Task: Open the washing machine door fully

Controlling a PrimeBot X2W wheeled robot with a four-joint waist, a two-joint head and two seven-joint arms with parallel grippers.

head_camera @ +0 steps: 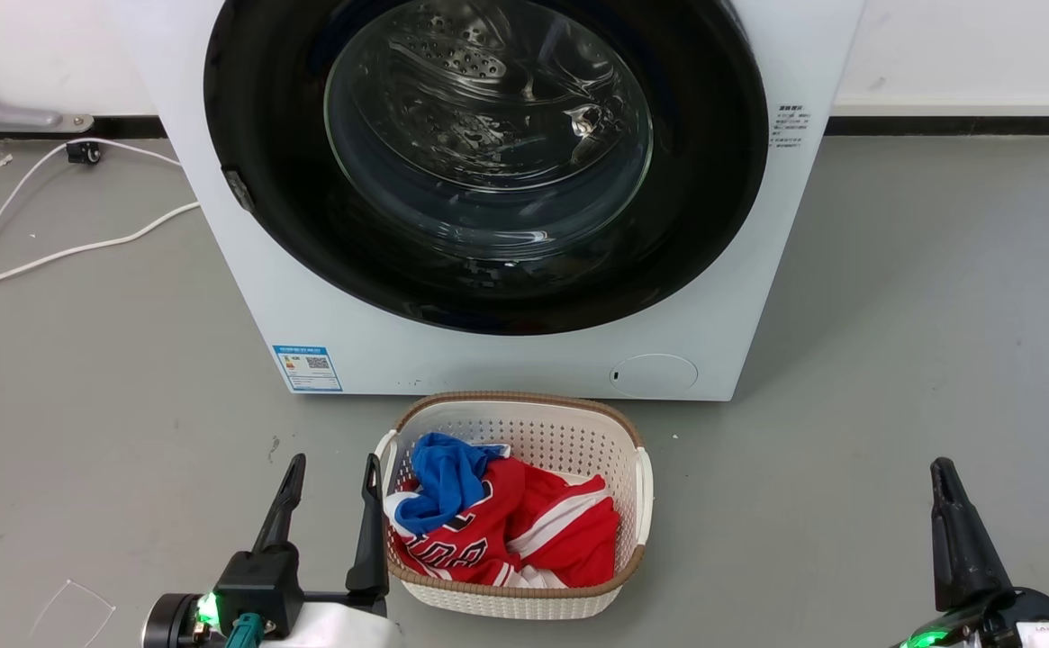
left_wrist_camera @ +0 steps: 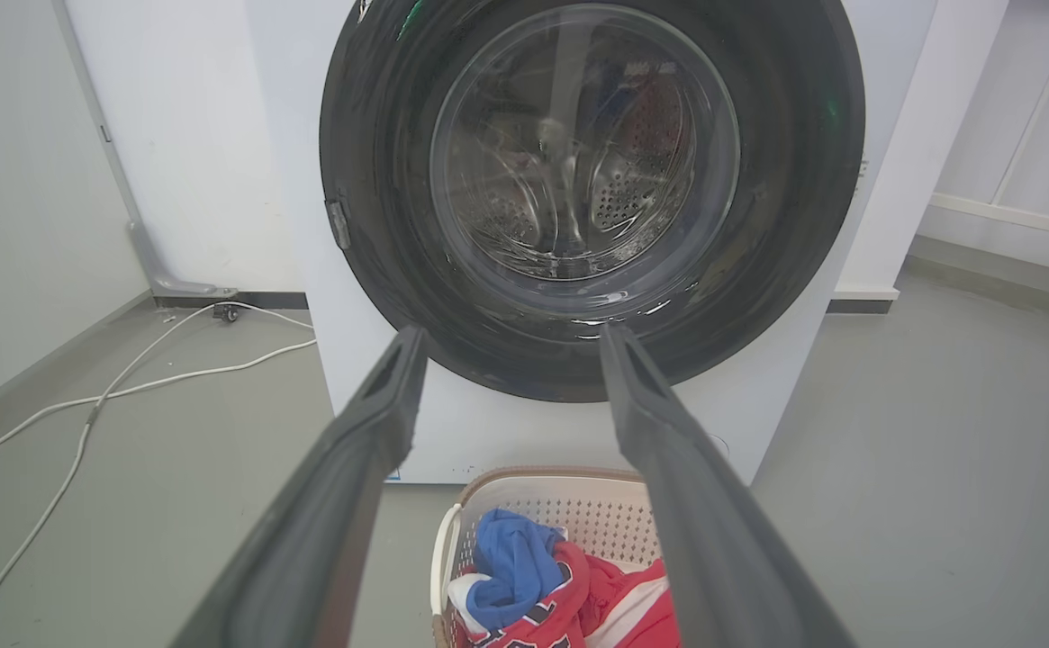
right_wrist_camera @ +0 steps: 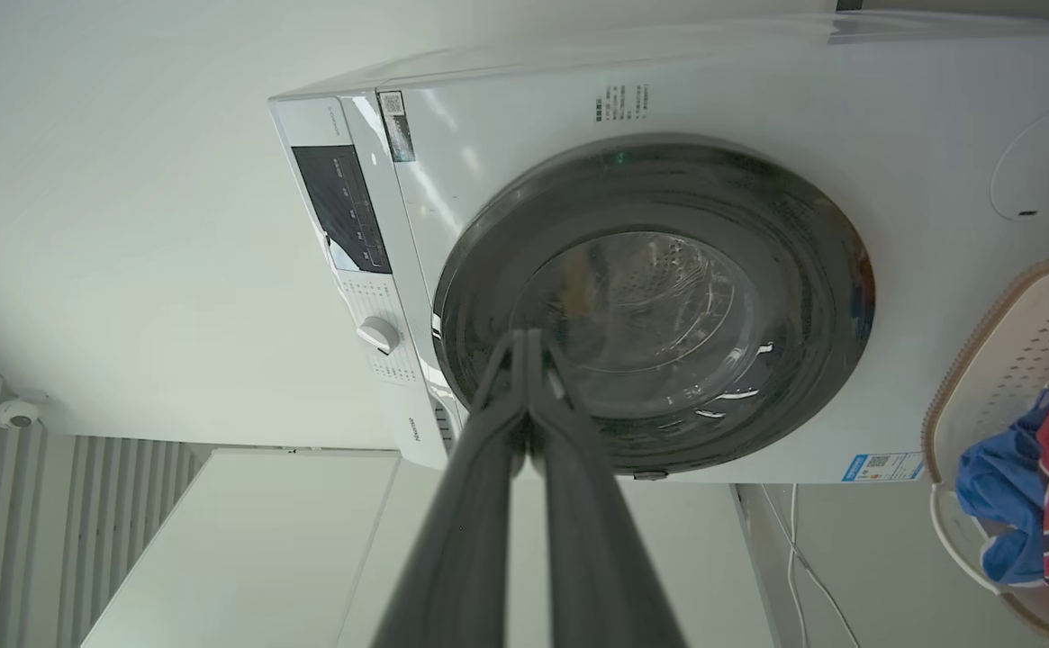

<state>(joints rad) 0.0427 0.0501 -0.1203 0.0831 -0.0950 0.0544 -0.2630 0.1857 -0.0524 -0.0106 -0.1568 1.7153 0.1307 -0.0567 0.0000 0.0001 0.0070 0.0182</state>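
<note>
The head view's top edge cuts off the white front-loading washing machine (head_camera: 506,360). Its large round black-rimmed glass door (head_camera: 488,153) sits shut on the front. Bare grey floor (head_camera: 893,360) lies open on either side. A white perforated laundry basket (head_camera: 524,403) stands just before the machine. The left gripper (head_camera: 333,468) gapes wide and empty. The right gripper (right_wrist_camera: 525,337) has its fingers pressed together, holding nothing.

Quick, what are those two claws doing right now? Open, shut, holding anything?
Left gripper: open, holding nothing.
Right gripper: shut, fingers pressed together, nothing between them.
</note>
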